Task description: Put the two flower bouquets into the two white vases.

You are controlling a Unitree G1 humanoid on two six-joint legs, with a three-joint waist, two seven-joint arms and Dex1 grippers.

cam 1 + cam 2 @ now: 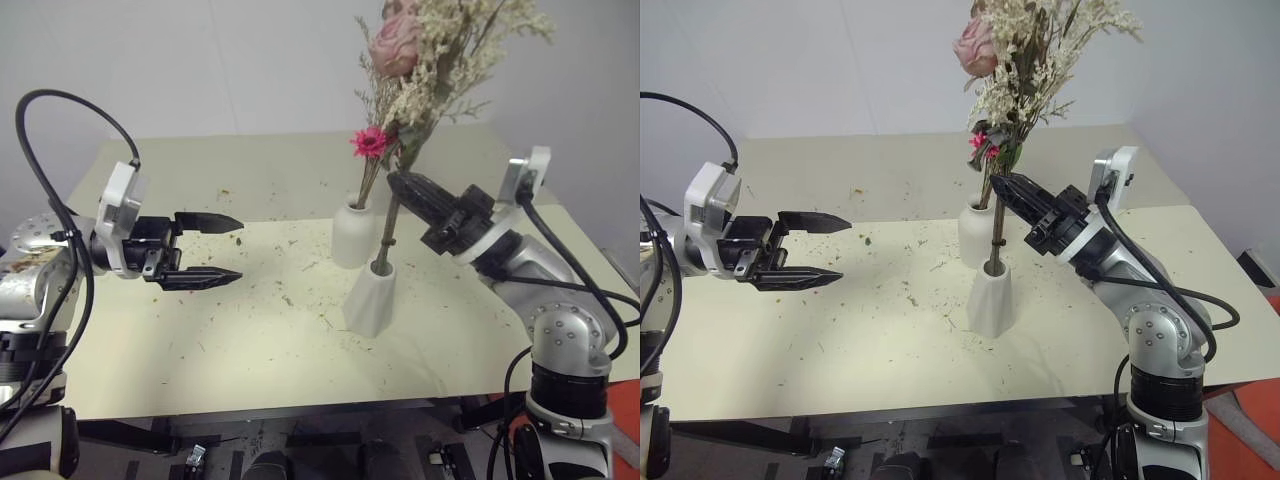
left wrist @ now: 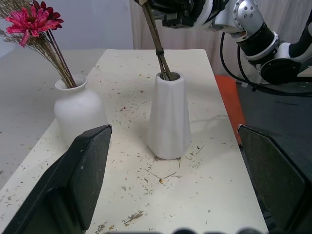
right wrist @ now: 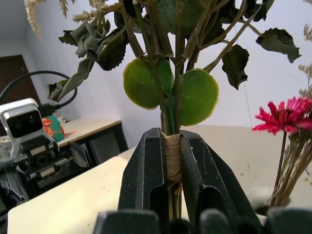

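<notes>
Head view: the right gripper (image 1: 400, 184) is clamped on the fuller bouquet (image 1: 440, 50), stems already in the cone vase (image 1: 371, 296); the thin bouquet (image 1: 368, 142) stands in the rounded vase (image 1: 352, 235).
Left wrist view: the left gripper (image 2: 178, 183) gapes wide, holding nothing.
Right wrist view: jaws pinch the taped stem binding (image 3: 171, 156).
Handling: light, brittle and prone to shedding; best gripped at the binding.
</notes>
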